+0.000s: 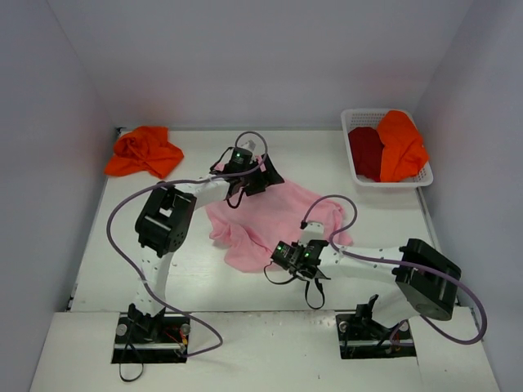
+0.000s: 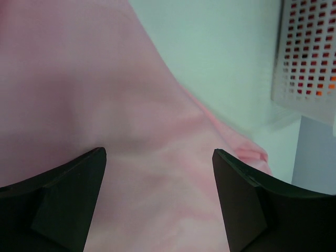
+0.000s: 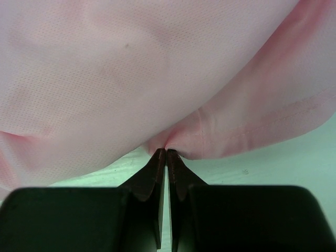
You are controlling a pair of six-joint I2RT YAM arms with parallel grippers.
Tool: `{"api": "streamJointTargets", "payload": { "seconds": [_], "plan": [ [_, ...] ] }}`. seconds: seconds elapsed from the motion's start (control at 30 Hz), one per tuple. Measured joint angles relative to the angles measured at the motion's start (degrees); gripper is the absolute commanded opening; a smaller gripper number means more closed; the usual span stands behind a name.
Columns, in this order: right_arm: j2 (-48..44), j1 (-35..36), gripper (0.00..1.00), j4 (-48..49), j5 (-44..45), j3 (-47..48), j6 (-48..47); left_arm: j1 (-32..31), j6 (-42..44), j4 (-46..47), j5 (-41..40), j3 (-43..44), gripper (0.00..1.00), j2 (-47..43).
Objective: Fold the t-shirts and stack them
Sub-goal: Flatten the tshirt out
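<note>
The light pink t-shirt [image 1: 274,216] lies rumpled, partly spread, at the centre of the surface [image 1: 392,212].

**Left pincer** [image 1: 263,178]: positioned over the far edge of the shirt. In the top view its fingertips cannot be made out against the dark housing. In the left wrist view the left pincer [image 2: 157,155] has its fingers set wide apart, with pink cloth filling the gap. Whether the tips touch the cloth cannot be told.

**Right pincer** [image 1: 276,260]: positioned at the near edge of the shirt. In the right wrist view the right pincer [image 3: 166,152] is pressed closed on a small fold of hem beside a stitched seam. The cloth rises away from the tips.

**Other garments:**
- A crumpled orange t-shirt [image 1: 143,151] lies in the far left corner, well apart from both arms.
- The white latticed basket [image 1: 425,175] stands at the far right. It holds a dark red t-shirt [image 1: 365,151] and a second orange t-shirt [image 1: 400,145], which drapes over its rim.

The left wrist view shows only a blurred, cropped corner of the basket [image 2: 310,52].
</note>
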Motion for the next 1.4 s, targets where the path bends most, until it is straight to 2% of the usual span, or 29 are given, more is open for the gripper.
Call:
{"api": "streamJointTargets", "payload": {
  "seconds": [0.33, 0.53, 0.9, 1.1, 1.4],
  "plan": [
    [-1.1, 0.6, 0.00, -0.7, 0.0, 0.0, 0.0, 7.4, -0.1, 1.9, -2.0, -3.8, 0.77, -0.9],
    [-0.5, 1.9, 0.00, -1.0, 0.0, 0.5, -0.3, 8.6, -0.2, 2.6, -2.5, -4.2, 0.77, -1.0],
    [1.1, 3.7, 0.00, -1.0, 0.0, 1.7, -0.2, 6.2, 3.6, -9.4, -8.3, 6.6, 0.77, 2.7],
    [1.0, 3.8, 0.00, -1.0, 0.0, 1.7, -0.2, 9.1, 4.7, -13.4, -10.7, 10.5, 0.77, 4.3],
    [1.0, 3.9, 0.00, -1.0, 0.0, 1.7, -0.4, 15.2, 5.2, -15.6, -11.4, 11.5, 0.77, 4.5]
  ]
}}
